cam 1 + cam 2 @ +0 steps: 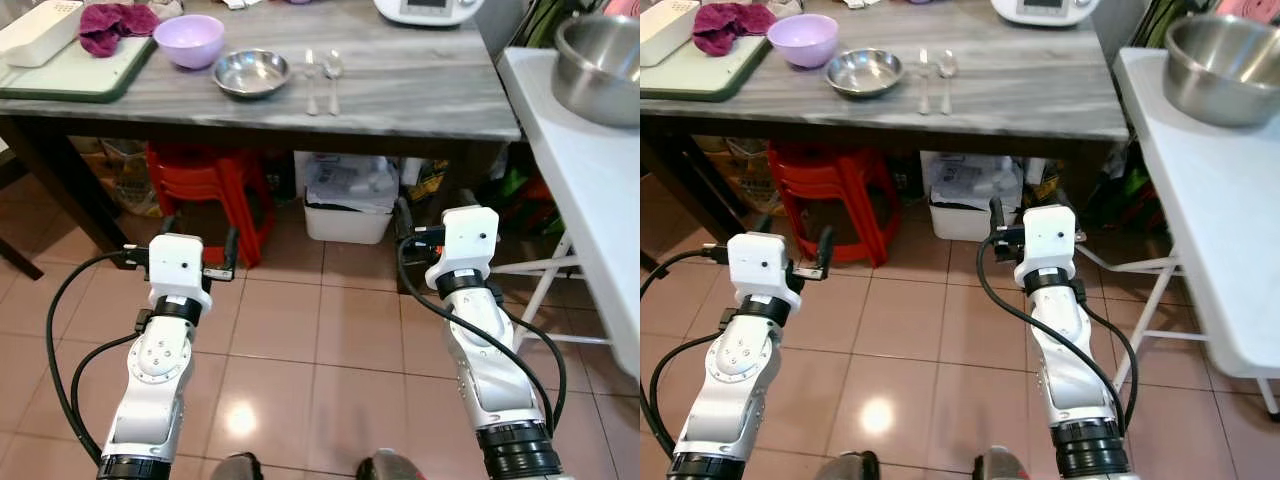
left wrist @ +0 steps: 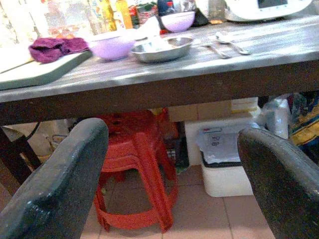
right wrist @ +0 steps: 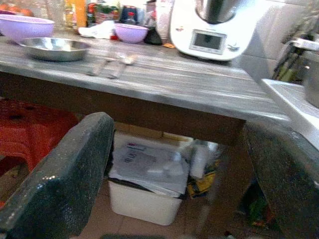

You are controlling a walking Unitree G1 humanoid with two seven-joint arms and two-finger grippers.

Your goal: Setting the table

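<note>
A grey wooden table (image 1: pixel 420 95) stands ahead of me. On it lie a shallow steel dish (image 1: pixel 252 73), a purple bowl (image 1: pixel 189 40) to its left, and a fork (image 1: pixel 311 82) and spoon (image 1: pixel 333 72) side by side to its right. My left gripper (image 1: pixel 200 238) is open and holds nothing, a little above table height in front of the table. My right gripper (image 3: pixel 179 169) is likewise open and holds nothing, in front of the table's edge and facing its right half.
A green-edged board (image 1: pixel 70 75) with a magenta cloth (image 1: pixel 112 25) and a white box sits at the table's left. A white appliance (image 1: pixel 428 10) stands at the back. Red stools (image 1: pixel 205 185) and a white bin (image 1: pixel 350 210) are underneath. A white side table (image 1: pixel 590 190) with a steel bowl (image 1: pixel 600 65) stands on the right.
</note>
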